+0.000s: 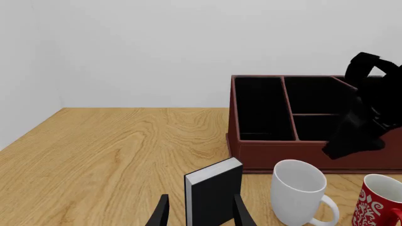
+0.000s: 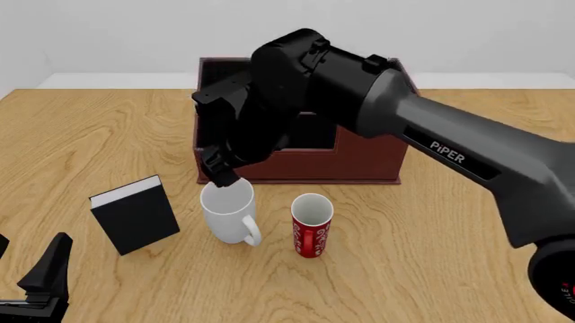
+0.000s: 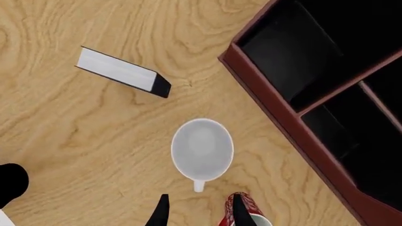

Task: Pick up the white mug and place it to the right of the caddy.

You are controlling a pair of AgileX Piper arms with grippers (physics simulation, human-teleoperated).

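Front view: my right pincer [image 2: 218,176], spread and empty, hovers above the glossy white ceramic mug [image 2: 228,212]; next I lower onto its rim.

The mug [image 2: 228,210] was plain glossy white, its neighbour cup [image 2: 311,225] red with white swirls. The caddy [image 2: 297,163] was reddish-brown, black inside. The book [image 2: 134,215] was black with white pages, on a pale oak-grained desk [image 2: 431,256].

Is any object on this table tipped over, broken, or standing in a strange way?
Nothing stands out. The glossy white ceramic mug and the red patterned mug stand upright, apart, both empty. The black book with white pages stands on end, which is unusual but stable. The dark reddish-brown rectangular caddy looks intact.
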